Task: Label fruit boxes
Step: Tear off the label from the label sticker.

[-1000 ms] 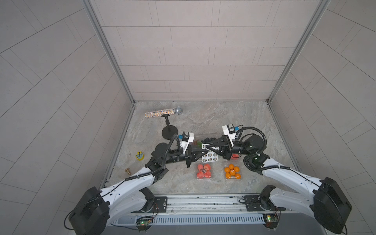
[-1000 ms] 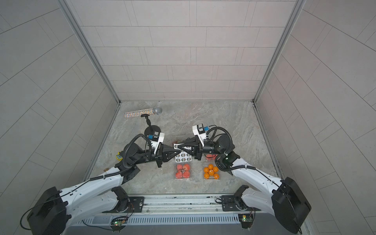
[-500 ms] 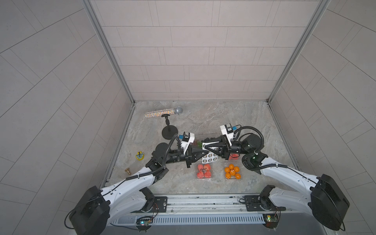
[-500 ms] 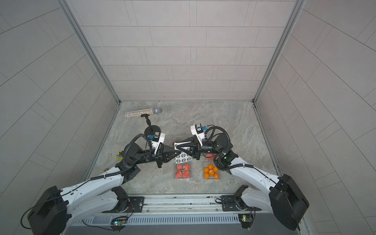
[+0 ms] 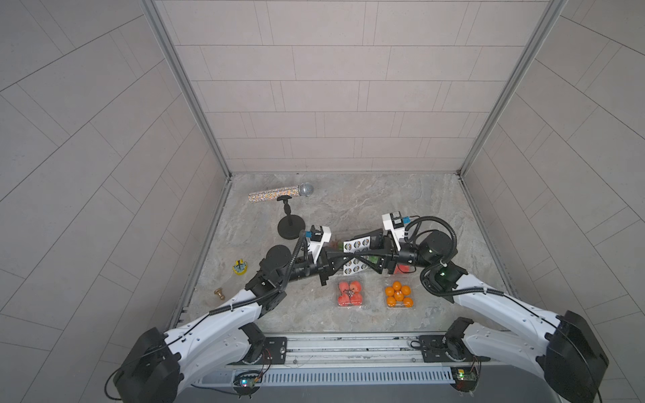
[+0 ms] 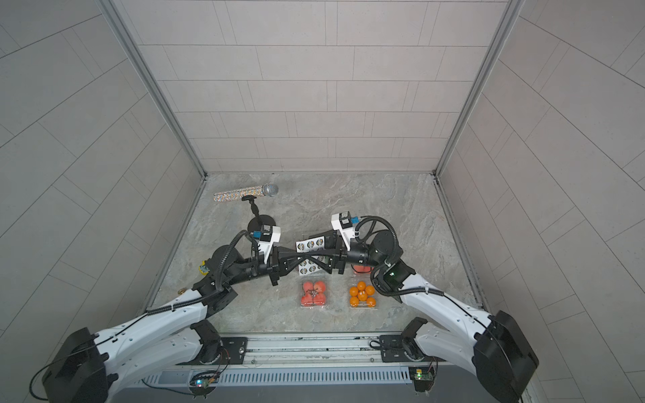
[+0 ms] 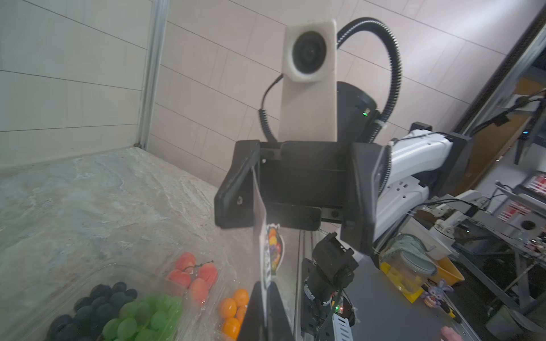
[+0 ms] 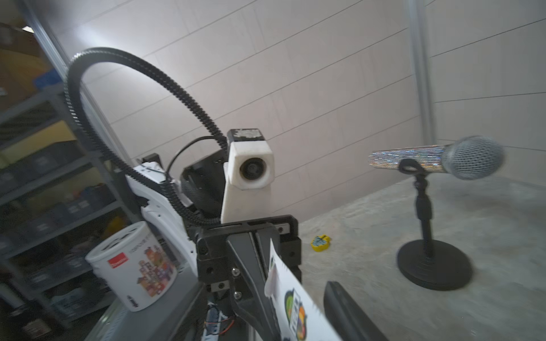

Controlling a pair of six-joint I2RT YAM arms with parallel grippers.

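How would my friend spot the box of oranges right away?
On the grey stone table, look near the front edge by the metal rail. Two small clear boxes sit side by side; the box of oranges is nearer the right arm. Unlike the box of red-pink fruit beside it, its fruit is bright orange.

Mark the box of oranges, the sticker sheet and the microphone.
box of oranges (image 5: 398,296): in a top view, on the middle orange.
sticker sheet (image 5: 356,244): in a top view, on its upper row.
microphone (image 5: 275,194): in a top view, on the glittery handle.
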